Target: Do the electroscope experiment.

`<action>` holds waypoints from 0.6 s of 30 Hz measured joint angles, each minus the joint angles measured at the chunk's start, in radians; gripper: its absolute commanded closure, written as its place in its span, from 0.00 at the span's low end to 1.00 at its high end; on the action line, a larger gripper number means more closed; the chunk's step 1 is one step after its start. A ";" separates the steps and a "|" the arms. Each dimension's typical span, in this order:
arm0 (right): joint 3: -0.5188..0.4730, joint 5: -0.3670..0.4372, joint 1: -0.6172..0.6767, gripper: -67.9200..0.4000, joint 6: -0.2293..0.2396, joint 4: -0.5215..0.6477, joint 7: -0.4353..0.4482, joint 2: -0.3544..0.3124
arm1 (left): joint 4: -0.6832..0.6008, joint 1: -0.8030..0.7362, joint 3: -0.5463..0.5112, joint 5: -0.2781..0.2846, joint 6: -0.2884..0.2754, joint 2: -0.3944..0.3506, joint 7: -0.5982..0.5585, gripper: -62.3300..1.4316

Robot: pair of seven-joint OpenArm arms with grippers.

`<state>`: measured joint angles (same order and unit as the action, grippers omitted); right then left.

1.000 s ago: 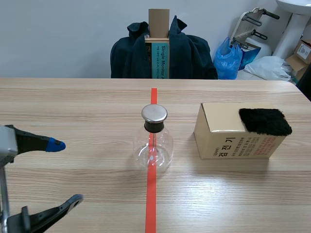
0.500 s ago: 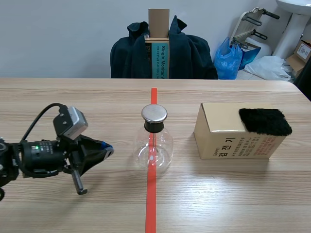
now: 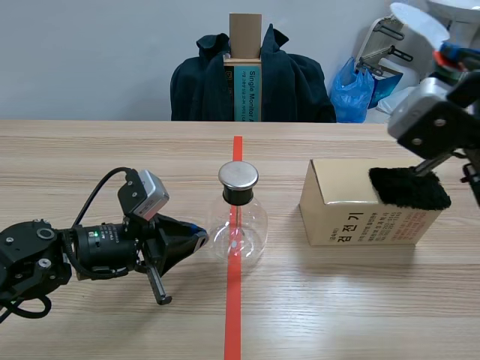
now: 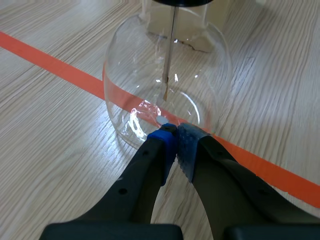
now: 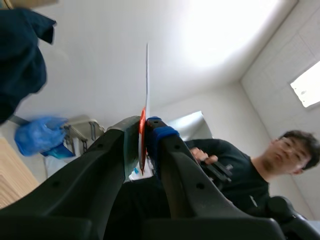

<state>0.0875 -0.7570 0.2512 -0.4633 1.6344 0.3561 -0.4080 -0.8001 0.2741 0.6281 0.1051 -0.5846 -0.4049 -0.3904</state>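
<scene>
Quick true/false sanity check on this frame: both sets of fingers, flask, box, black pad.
1. The left fingers are shut, tips at the flask wall. True.
2. The right fingers are open and empty. False: they are shut on a thin white disc, raised above the box.
3. The flask stands on the orange tape line with a metal cap on. True.
4. The black pad lies on the table beside the box. False: it lies on top of the box.

Left gripper (image 4: 175,131) forward at the flask (image 3: 238,229) (now closed); right gripper (image 5: 145,124) newly in view with white sheet (image 3: 416,19)
</scene>
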 measured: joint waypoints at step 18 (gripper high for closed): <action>0.323 -0.150 -0.040 0.98 0.000 -0.028 -0.092 -0.003 | 0.000 0.000 0.000 0.000 0.026 -0.006 0.002 0.93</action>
<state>0.4107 -0.9066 0.2111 -0.4633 1.6062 0.2638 -0.4107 -0.8001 0.2741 0.6281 0.1051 -0.5587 -0.4107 -0.3889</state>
